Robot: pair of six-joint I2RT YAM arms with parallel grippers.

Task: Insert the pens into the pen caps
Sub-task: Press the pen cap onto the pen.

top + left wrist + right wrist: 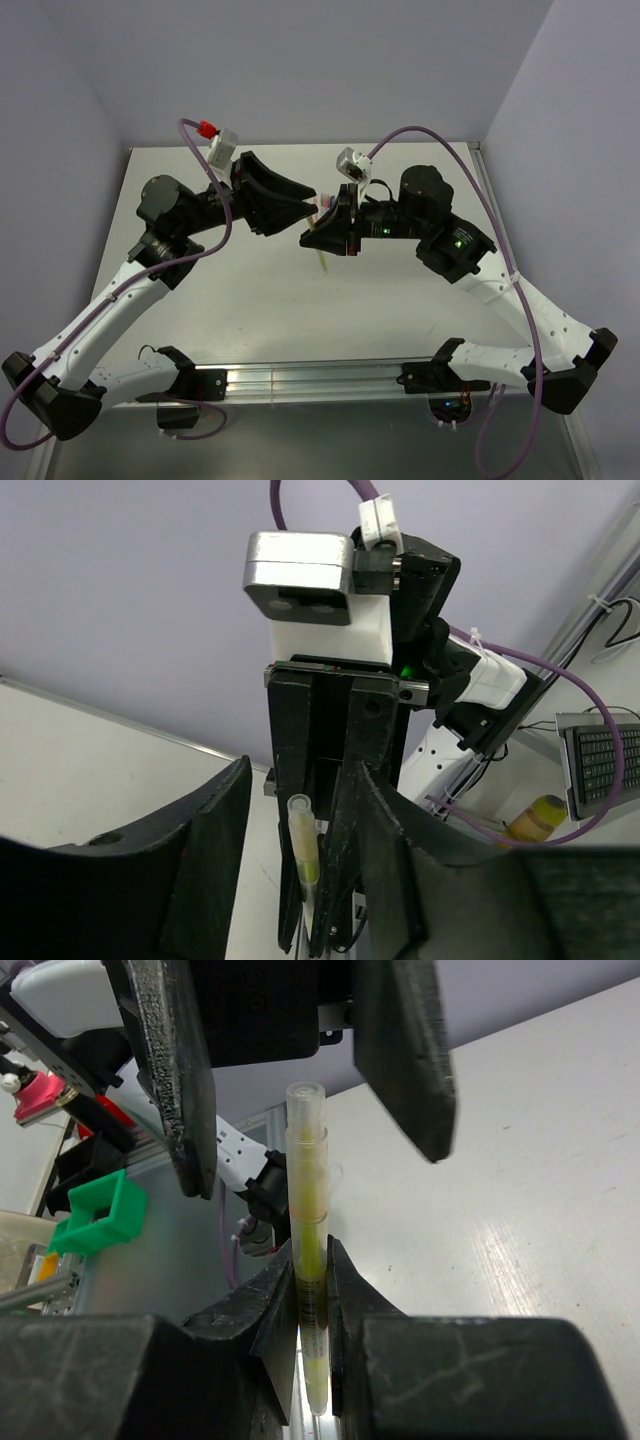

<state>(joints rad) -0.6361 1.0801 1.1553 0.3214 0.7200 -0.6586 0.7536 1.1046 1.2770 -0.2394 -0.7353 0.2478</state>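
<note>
My right gripper (311,1255) is shut on a yellow pen (307,1200) and holds it above the table, pointing at the left gripper. A clear cap (306,1120) sits over the pen's far end. My left gripper (305,780) is open, its two fingers (400,1050) standing apart on either side of the capped end without gripping it. In the left wrist view the pen (303,845) stands between the right gripper's fingers (290,770). In the top view both grippers (303,198) (318,222) meet at mid-table. Other pens and caps are mostly hidden.
In the top view the held pen's other end shows just below the right gripper. A small pinkish piece (324,203) shows between the two grippers. The table's walls rise at the back and sides.
</note>
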